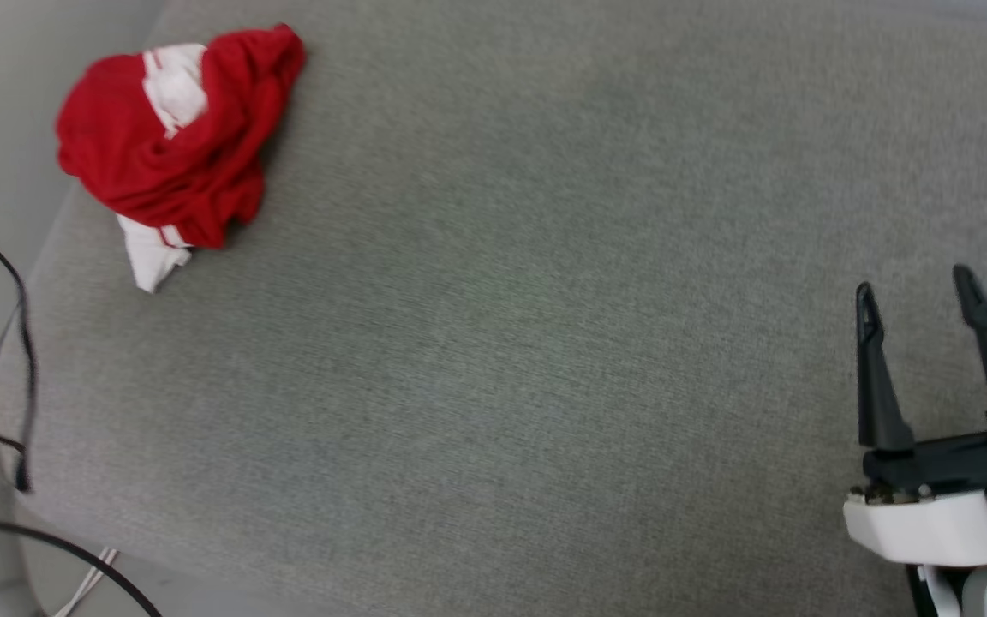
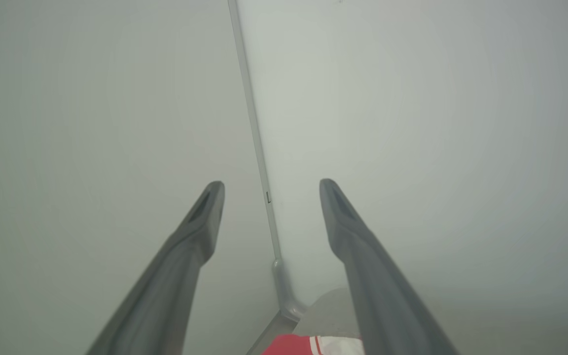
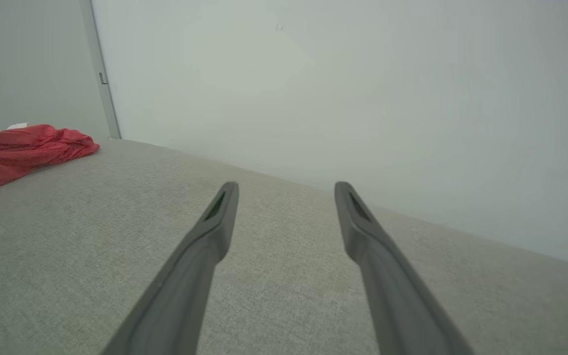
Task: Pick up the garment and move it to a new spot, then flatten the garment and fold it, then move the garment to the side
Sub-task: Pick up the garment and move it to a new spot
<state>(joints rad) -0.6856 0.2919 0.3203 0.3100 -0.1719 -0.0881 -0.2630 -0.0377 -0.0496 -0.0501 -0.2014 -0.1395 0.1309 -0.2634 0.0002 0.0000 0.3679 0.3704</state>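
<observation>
**A:** Where do things stand?

**B:** On the grey table (image 1: 545,343), the garment (image 1: 176,146) lies crumpled at the far-left corner by the wall (image 3: 313,74), with nothing touching it.

**A:** And the tools?

**B:** Both are released and empty. The right tool (image 1: 913,279) hovers near-right, well apart from the garment. The left tool (image 2: 271,183) is near the garment, pointing at the wall.

**A:** Best way to grab it?

**B:** I'd tip the left tool down and pinch a high red fold, not the loose sleeve (image 1: 151,257). Then lift it clear before carrying.

Soft, even, shadowless light; both wrist views hazy, corners dimmed.
</observation>
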